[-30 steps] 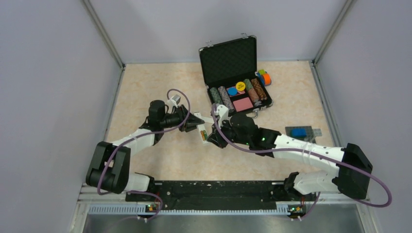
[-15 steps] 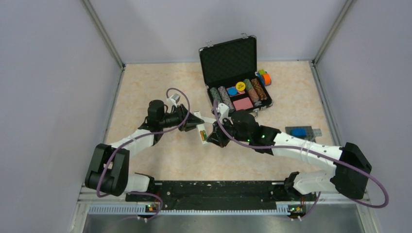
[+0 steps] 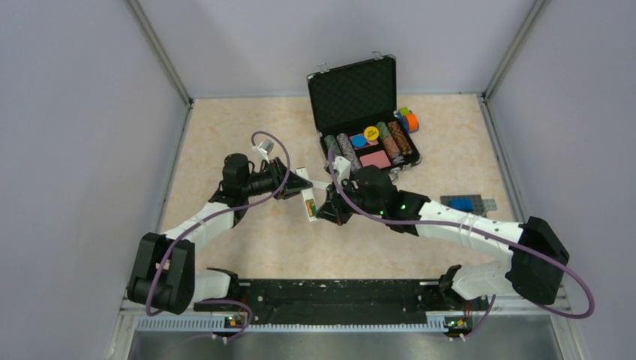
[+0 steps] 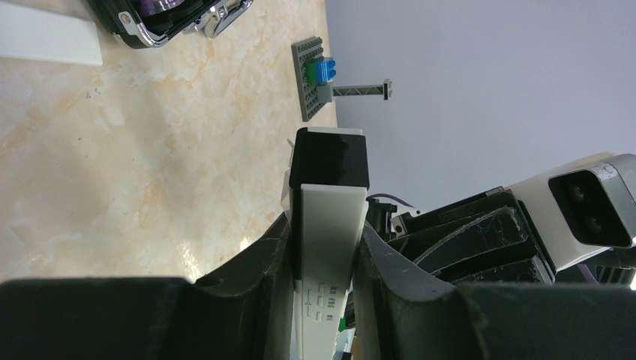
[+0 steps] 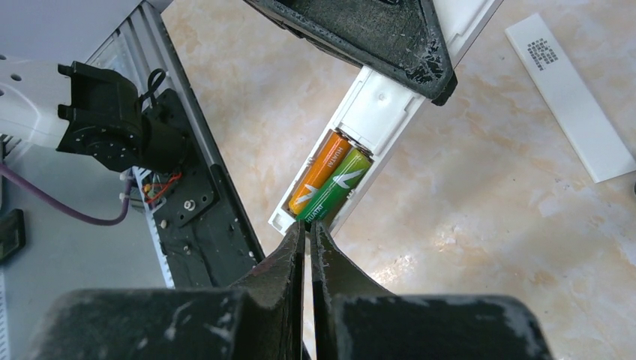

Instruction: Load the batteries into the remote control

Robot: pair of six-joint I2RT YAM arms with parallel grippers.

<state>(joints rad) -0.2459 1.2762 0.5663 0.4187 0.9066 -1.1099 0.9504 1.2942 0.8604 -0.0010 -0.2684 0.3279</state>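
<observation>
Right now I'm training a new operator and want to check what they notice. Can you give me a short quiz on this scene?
1. True or false: both batteries lie inside the remote.
2. The left gripper clamps: A the remote, B a battery, C nothing.
3. Fill in: the right gripper has its jaws ___.
Key: 1 true; 2 A; 3 shut.

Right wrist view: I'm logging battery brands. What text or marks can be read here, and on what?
Orange battery: white lettering, too blurred to read.
Green battery: white logo and lettering, unreadable.
White strip: dark dotted patch, unreadable.
Nothing can be quoted.
</observation>
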